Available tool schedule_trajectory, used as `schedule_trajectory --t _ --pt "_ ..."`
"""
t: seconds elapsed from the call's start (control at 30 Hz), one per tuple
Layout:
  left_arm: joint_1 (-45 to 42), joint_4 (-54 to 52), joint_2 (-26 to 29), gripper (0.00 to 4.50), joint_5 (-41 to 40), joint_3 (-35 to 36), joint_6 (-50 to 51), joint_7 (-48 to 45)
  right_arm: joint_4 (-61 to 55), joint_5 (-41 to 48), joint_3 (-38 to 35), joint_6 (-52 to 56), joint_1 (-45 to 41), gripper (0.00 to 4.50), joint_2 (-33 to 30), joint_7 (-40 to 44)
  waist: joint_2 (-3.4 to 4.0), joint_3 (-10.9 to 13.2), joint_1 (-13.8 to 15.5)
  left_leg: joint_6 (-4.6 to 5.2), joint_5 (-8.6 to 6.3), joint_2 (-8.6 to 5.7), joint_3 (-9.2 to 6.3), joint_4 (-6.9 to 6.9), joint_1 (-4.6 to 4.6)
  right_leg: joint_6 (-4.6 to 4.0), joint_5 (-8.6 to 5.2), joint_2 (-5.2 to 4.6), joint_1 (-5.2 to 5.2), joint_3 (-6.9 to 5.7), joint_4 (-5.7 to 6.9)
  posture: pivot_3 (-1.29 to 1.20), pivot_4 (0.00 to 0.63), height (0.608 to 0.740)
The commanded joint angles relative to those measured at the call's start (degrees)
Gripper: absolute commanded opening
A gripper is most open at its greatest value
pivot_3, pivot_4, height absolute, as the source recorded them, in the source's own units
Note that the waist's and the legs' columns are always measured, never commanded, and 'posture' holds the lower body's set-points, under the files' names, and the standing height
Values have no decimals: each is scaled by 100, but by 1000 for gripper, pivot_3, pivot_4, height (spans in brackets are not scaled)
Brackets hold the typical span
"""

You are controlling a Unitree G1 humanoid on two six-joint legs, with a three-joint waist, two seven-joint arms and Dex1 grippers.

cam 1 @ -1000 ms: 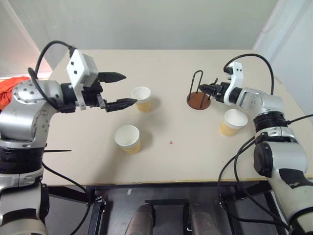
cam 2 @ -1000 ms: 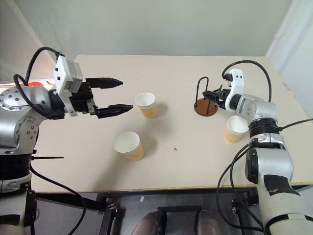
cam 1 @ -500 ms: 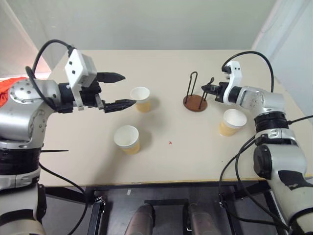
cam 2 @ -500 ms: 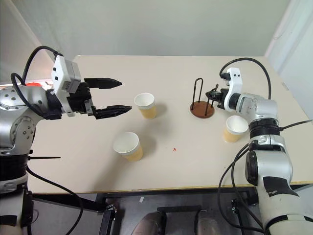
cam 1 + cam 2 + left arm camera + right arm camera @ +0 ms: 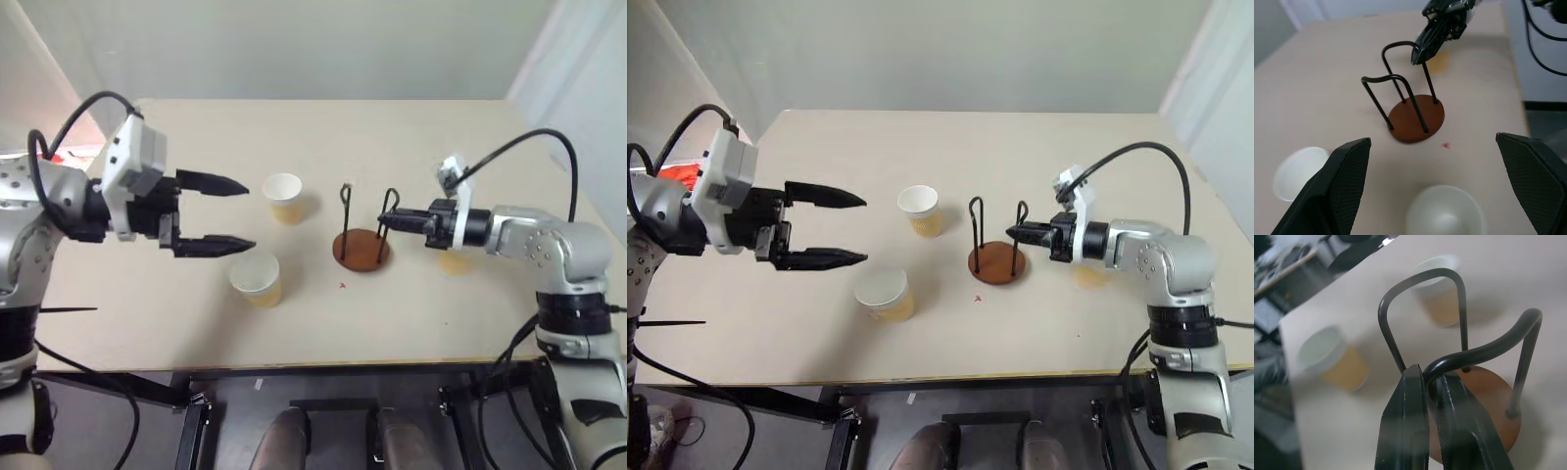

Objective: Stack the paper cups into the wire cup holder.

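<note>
Pinching the top of one wire loop, the right gripper [image 5: 1012, 232] held the wire cup holder [image 5: 997, 250] near the middle of the frame, its brown base a little off the table [image 5: 1038, 147] and its two thin black loops upright. To the left of the holder stood two paper cups [image 5: 920, 211], one in the upper middle and another [image 5: 886, 295] lower, both upright with white rims and tan sides. The left gripper [image 5: 853, 229], jaws wide apart and empty, was much nearer to these cups and pointed toward them. A third cup [image 5: 1090, 275] sat mostly hidden behind the right arm.
</note>
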Motion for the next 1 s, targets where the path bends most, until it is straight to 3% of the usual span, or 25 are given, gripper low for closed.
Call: schedule_trajectory --t 0.03,0.43,0.67,0.77,0.87,1.0 --pt "181 -305 193 4500 -84 140 17 -159 -724 284 -75 15 177 28 67 -226 0 0 -4 0 2 0 0 2 0 0 0 0 0 1 0 0 150 740" --pt "287 -231 246 4500 123 69 -79 -178 -1210 54 567 -388 740 28 -126 -488 -12 -8 -4 4 24 -1 1 3 2 -1 0 0 3 10 2 0 150 740" --pt "225 -202 230 4500 158 60 -79 -139 -1048 84 757 -262 624 2325 -280 -470 -17 -11 -1 1 21 0 1 0 0 0 -1 2 0 10 -1 0 150 740" --pt "193 -176 236 4500 166 50 -98 -170 -1125 33 961 -308 565 3323 -709 -187 -18 -11 7 0 19 -1 1 -1 -4 0 -1 2 1 9 -10 0 150 740" --pt "34 -43 173 4500 241 -38 -216 -215 -1452 -43 1219 -561 558 4431 -1671 561 -17 -11 31 0 17 -2 0 -3 -13 0 -1 1 1 8 -23 0 150 740" --pt "-174 80 74 4500 297 -167 -339 -267 -1327 13 959 -759 83 4431 -2367 1043 -22 -13 23 -1 11 -2 -2 -2 -22 3 -2 2 1 8 -38 0 150 740"
